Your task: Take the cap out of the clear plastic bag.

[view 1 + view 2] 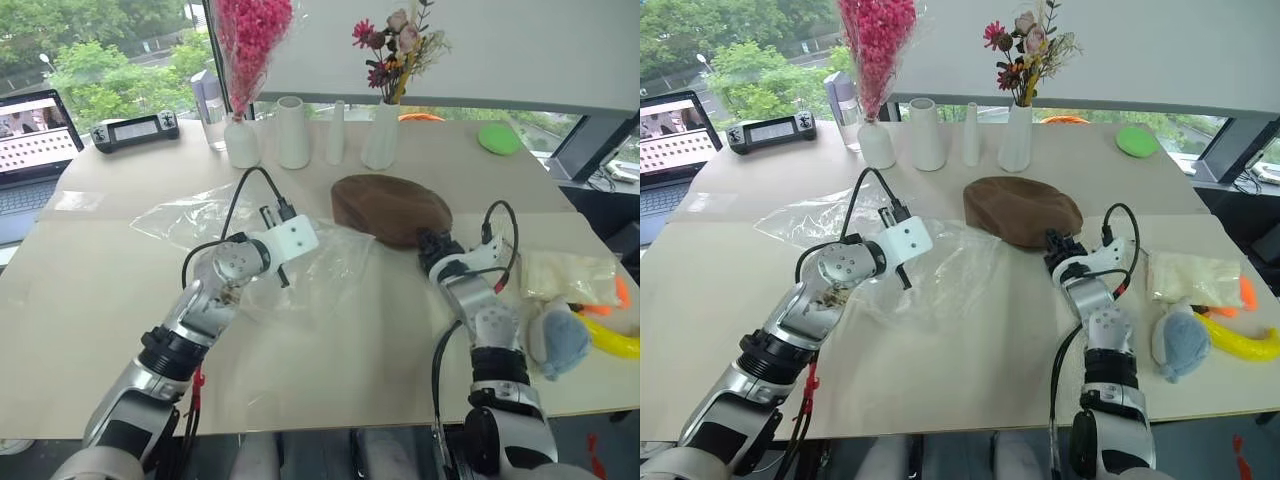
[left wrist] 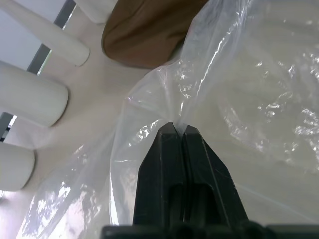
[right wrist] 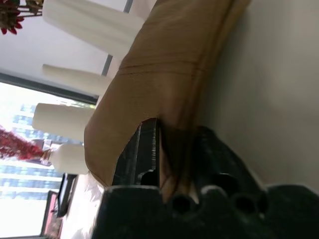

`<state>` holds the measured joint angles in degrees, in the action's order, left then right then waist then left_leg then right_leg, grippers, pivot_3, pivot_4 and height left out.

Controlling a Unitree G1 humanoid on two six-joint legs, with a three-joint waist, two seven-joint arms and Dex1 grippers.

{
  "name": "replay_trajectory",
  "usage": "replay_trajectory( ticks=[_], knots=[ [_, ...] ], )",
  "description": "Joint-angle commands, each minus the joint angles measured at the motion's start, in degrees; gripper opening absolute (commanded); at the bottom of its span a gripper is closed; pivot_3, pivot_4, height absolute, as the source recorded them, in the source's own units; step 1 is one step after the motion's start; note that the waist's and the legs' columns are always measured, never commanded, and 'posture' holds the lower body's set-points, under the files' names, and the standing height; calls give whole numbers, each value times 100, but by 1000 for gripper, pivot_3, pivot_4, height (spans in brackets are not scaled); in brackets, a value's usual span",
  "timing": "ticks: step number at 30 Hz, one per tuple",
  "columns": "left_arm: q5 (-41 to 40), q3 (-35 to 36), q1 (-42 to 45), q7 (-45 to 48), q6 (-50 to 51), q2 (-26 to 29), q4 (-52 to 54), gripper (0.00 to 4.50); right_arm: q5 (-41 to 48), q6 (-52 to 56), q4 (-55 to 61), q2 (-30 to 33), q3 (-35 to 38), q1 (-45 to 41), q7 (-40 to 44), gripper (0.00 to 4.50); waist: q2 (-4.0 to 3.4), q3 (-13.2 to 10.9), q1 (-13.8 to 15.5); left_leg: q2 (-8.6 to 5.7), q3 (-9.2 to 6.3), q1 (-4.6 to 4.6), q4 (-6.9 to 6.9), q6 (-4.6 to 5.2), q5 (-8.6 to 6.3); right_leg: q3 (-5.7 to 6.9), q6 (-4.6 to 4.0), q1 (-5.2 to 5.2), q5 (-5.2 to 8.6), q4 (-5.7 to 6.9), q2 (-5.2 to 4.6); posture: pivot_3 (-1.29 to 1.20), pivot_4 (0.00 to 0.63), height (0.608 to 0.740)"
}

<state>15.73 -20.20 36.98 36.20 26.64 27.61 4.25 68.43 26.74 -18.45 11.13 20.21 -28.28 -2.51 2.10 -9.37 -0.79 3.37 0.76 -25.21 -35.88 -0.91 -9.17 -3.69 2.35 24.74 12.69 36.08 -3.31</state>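
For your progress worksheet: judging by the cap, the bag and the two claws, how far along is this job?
Done, it seems: the cap lies on the table, outside the bag and beside its edge. In hand: the left claw is shut on a fold of the bag, and the right claw straddles the cap's rim with its fingers apart. Left: perhaps only to let go.
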Motion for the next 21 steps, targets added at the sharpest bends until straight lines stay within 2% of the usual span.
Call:
replay_trajectory(
  ticks=[1,2,4,5,8,10,13,17,18,21],
  knots=[
    [-39,79,-32,82,-8,-8,274,0,501,630,1453,374,390,566,96,3211,-6,-3,0,-1,0,0,-4,0,0,0,0,0,0,2,0,0,150,740],
    [-85,82,-42,134,10,-24,301,0,801,836,1893,501,542,801,89,3500,-12,-7,11,-1,0,0,-6,0,0,-1,1,0,0,3,-1,0,150,740],
    [-203,184,-44,197,56,-48,354,0,1957,1393,3232,1078,1023,1638,354,4184,-25,-13,37,-3,0,0,-10,0,0,-2,5,-3,-1,2,-4,0,150,740],
    [-252,215,-50,252,25,-33,349,272,2450,1612,3824,1409,1258,2109,481,4476,-35,-17,51,-7,-2,-6,-11,0,1,-1,7,-4,-1,0,-7,0,150,740],
    [-284,238,-62,313,-34,30,280,1053,3030,1762,4570,2012,1548,2826,543,4500,-38,-17,-39,-14,-5,1,-10,1,0,-5,15,-14,4,-5,-11,0,150,740],
    [-146,212,-53,218,-118,112,27,1858,3056,1695,4752,2283,1602,2978,528,4500,-31,-20,-146,-11,-4,36,-9,1,-1,-13,42,-46,21,-8,-6,0,150,740],
    [-14,357,280,-222,-433,84,-1012,2888,2900,1409,4688,2303,1386,2721,275,4500,-30,-21,-192,-26,-9,87,-8,4,1,-34,-4,-68,25,-3,-4,0,150,740],
    [-63,549,1012,-963,-1031,-287,-2738,4349,2558,1226,4706,2077,942,2507,162,4500,-27,-23,-160,-55,-44,87,-10,15,8,-39,5,-66,5,-10,-4,0,150,740],
    [-43,571,1151,-1126,-1161,-360,-3071,4481,2483,1202,4722,2028,852,2485,154,4500,-27,-23,-144,-56,-47,85,-12,17,10,-37,8,-69,2,-10,-4,0,150,740],
    [-167,786,1397,-1558,-1390,-619,-3775,4481,2436,1085,4830,1888,705,2444,105,4500,-28,-22,-100,-58,-45,65,-13,27,17,-38,15,-63,2,-14,-6,0,150,740]
  ],
)
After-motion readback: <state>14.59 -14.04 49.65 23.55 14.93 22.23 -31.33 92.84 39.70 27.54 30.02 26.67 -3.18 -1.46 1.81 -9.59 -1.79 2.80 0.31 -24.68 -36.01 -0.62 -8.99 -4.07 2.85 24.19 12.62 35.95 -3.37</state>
